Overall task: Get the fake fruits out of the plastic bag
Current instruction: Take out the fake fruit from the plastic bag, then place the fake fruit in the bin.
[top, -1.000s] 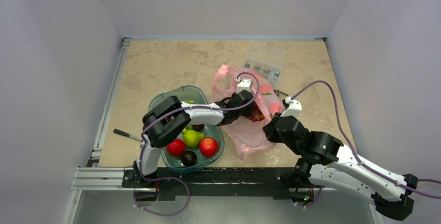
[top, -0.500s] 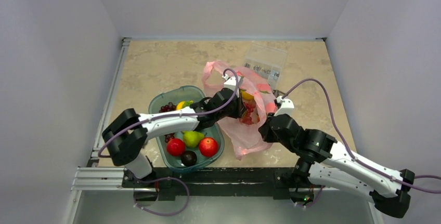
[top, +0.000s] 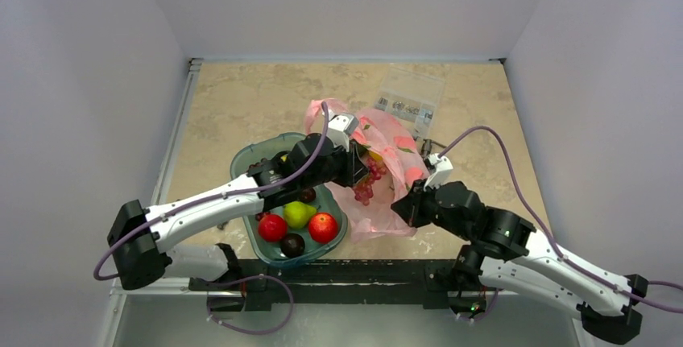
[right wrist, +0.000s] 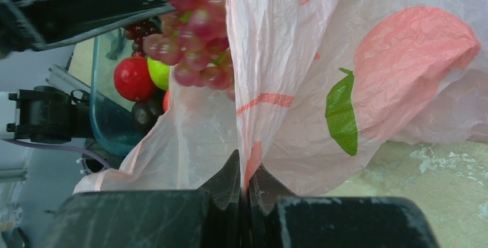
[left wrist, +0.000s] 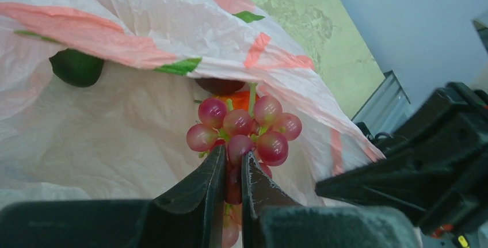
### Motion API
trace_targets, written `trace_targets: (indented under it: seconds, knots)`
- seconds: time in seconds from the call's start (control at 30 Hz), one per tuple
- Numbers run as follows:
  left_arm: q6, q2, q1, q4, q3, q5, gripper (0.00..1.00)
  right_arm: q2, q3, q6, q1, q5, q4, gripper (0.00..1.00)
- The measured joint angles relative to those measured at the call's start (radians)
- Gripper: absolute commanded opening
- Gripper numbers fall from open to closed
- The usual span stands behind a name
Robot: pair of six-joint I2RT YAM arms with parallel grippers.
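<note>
Grape bunch (left wrist: 244, 130) pinched at its stem in left pincer (left wrist: 232, 161), fingers nearly together on it, cluster dangling from the fingertips at the mouth of the plastic bag (top: 396, 139), with tray (top: 242, 162) lying just to the left, on the left arm's own side. Right pincer (right wrist: 246, 174) shut tight on a fold of the bag's near edge, apparently keeping the mouth lifted off the surface (top: 242, 105). Other fake fruits inside the bag beyond the bunch: dark green avocado (left wrist: 76, 67) further in, something orange (left wrist: 241, 99) right behind the grapes.
</note>
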Motion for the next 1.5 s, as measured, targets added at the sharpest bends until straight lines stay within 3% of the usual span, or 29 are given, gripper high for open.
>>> trace_targets:
  seconds: [0.2,0.47,0.7,0.9,1.2,1.3,1.37,1.47,1.5]
  knots:
    - [0.05,-0.089,0.0,-0.096,0.013,0.042,0.0,0.024,-0.002,-0.003,0.0,-0.003,0.001,0.0]
    - [0.103,-0.249,0.007,-0.238,0.028,0.023,0.0,-0.109,-0.003,0.006,0.0,0.026,0.003,0.0]
    - [0.104,-0.375,0.061,-0.41,0.094,0.012,0.0,-0.019,-0.003,0.018,0.0,0.055,-0.007,0.0]
    - [0.102,-0.449,0.104,-0.586,0.106,-0.06,0.0,0.011,-0.005,0.019,0.0,0.058,0.0,0.0]
    - [0.035,-0.482,0.188,-0.7,-0.04,-0.201,0.0,0.051,-0.021,0.023,0.0,0.061,0.011,0.0]
    - [-0.003,-0.421,0.197,-0.711,-0.048,-0.266,0.12,0.049,-0.021,0.023,0.0,0.061,0.013,0.0]
    - [-0.026,-0.396,0.2,-0.72,-0.048,-0.306,0.32,0.04,-0.025,0.023,0.0,0.061,0.013,0.0]
    - [-0.065,-0.389,0.201,-0.734,-0.048,-0.374,0.9,0.021,-0.033,0.023,0.0,0.058,0.013,0.0]
    - [-0.076,-0.391,0.201,-0.735,-0.048,-0.394,0.99,0.013,-0.034,0.023,0.0,0.058,0.014,0.0]
